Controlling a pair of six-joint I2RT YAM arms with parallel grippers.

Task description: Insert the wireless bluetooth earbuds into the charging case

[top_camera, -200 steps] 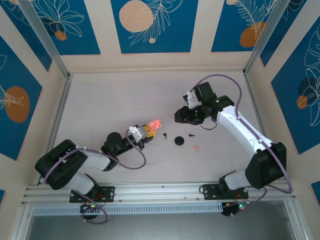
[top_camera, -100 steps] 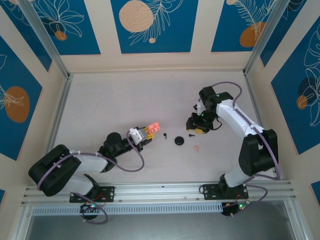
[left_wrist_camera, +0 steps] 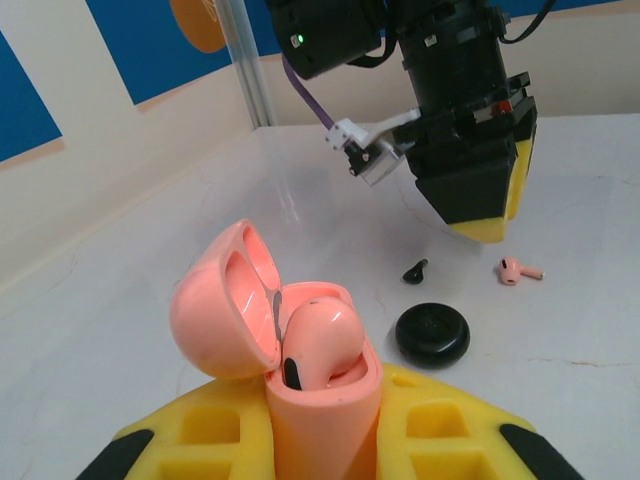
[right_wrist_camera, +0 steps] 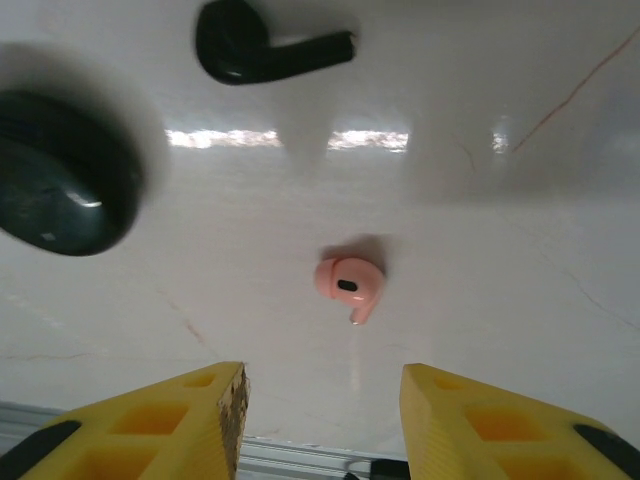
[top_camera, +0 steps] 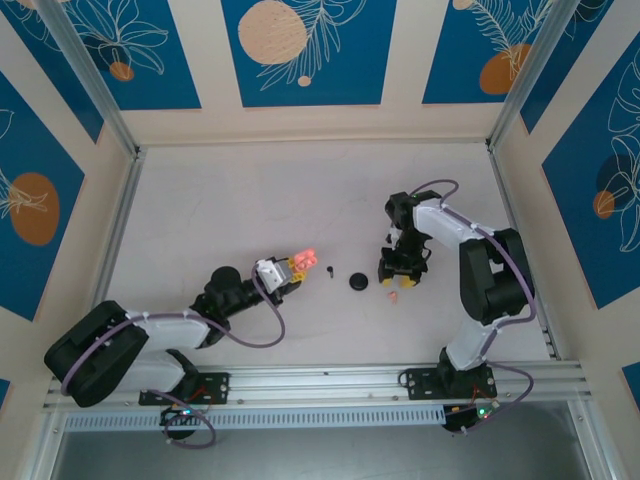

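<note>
The right gripper (right_wrist_camera: 322,410) is hovering low over the table (right_wrist_camera: 520,220) with its yellow jaws standing apart and nothing between them. The loose pink earbud (right_wrist_camera: 350,285) is lying just ahead of the gap, touching neither finger. The left gripper (top_camera: 292,265) is pinching the charging case (left_wrist_camera: 325,405) upright. The case's lid (left_wrist_camera: 225,305) is hanging open to one side, and one earbud (left_wrist_camera: 322,335) is sitting in its socket.

The main risk probably lies in the pick. The loose bud is tiny, rounded and glossy, with a short stem, so jaws closing off-centre could be squeezing it out sideways across the slick white tabletop. That would likely be sending it toward the black disc (right_wrist_camera: 65,175), which is lying beyond the left finger. A black earbud (right_wrist_camera: 265,45) is resting farther ahead, and a drifting approach could be catching that one instead.

At the case, the free socket looks narrow. A bud arriving stem-wrong or tilted might be jamming, tipping the case in its pinch or knocking the lid shut.

The case is looking like smooth salmon-pink plastic, pebble-shaped with soft edges. The disc is showing as flat, round and shiny black. The jaw pads are appearing as moulded yellow blocks with square recesses, and the table is reflecting light and carrying faint hairline marks.
</note>
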